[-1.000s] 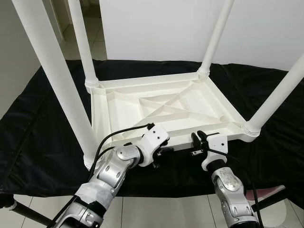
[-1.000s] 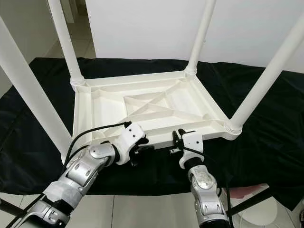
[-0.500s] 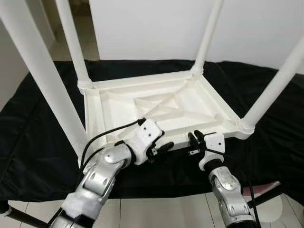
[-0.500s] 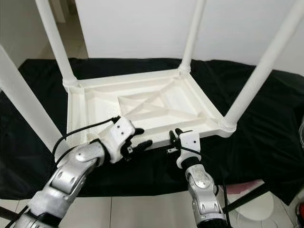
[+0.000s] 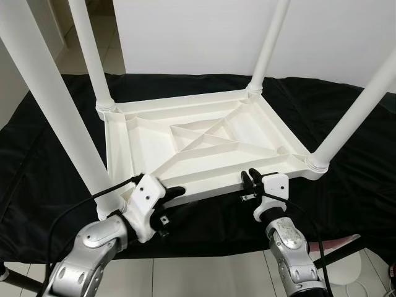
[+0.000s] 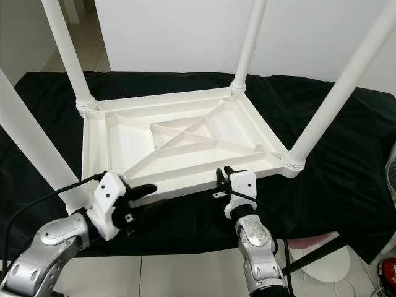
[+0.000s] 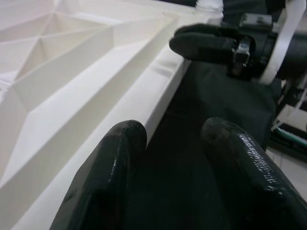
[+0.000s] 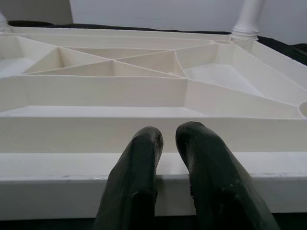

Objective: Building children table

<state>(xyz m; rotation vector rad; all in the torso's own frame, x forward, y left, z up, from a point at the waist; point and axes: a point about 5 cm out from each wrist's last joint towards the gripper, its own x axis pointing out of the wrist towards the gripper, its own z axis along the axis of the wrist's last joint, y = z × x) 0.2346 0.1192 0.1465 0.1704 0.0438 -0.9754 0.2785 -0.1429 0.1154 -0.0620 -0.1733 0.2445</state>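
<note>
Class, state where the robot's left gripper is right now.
In the left eye view, the left gripper is at the near-left corner of the upturned white table, by its near edge, left of the right gripper.

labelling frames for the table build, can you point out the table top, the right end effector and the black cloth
table top (image 5: 148,139): left eye view, on a ribbed panel of its underside.
right end effector (image 5: 249,177): left eye view, between its fingertips at the table's near edge.
black cloth (image 5: 43,148): left eye view, on the bare cloth left of the table.

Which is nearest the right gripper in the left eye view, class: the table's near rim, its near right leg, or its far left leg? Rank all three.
From the right gripper:
1. Near rim, right at its fingertips.
2. Near right leg, at the right corner.
3. Far left leg, diagonally opposite.
</note>
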